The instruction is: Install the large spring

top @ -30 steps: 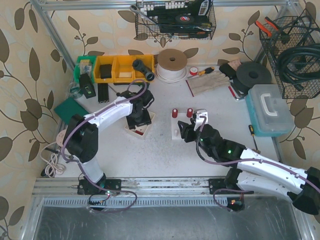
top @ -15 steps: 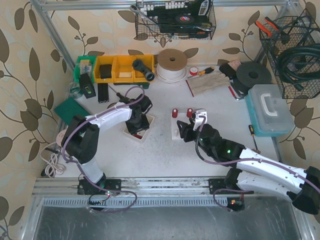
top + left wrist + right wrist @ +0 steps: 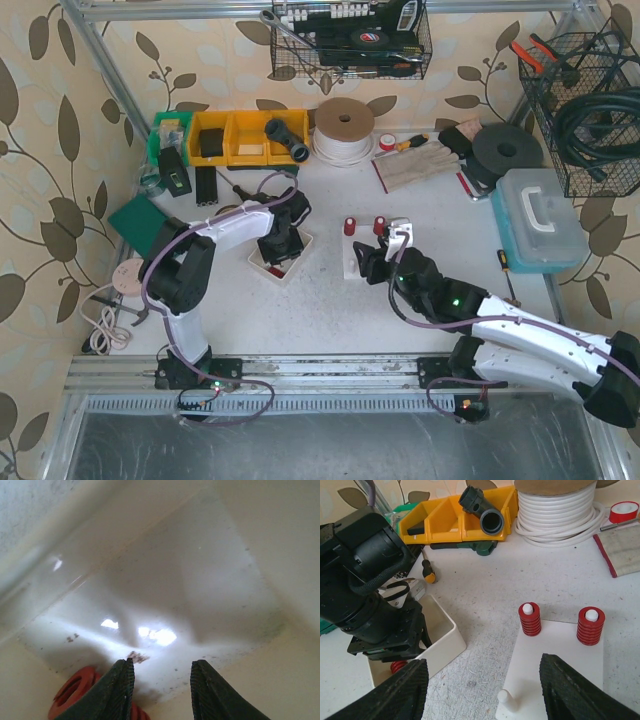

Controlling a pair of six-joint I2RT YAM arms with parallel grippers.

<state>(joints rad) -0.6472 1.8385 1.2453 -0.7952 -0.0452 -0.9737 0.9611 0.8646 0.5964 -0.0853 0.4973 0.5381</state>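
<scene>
The large spring (image 3: 72,697), red, lies in the near left corner of a white box (image 3: 300,238); it also shows as a red spot (image 3: 277,268) and beside the box wall (image 3: 399,666). My left gripper (image 3: 162,667) is down inside the box, its jaws a narrow gap apart over bare floor, the spring just outside the left finger (image 3: 117,690). My right gripper (image 3: 482,670) hangs open above the white peg board (image 3: 560,655). Two red springs (image 3: 530,620) (image 3: 590,626) sit on the far pegs. The near peg (image 3: 506,700) is bare.
Yellow bins (image 3: 238,136) with a black pipe fitting (image 3: 287,138) and a white cable reel (image 3: 344,130) stand at the back. A screwdriver (image 3: 427,571) lies near the box. A blue case (image 3: 535,220) is at the right, a green pad (image 3: 138,218) at the left.
My left gripper has gone lower into the white box and its jaws have come much closer together. The right arm has stayed still.
</scene>
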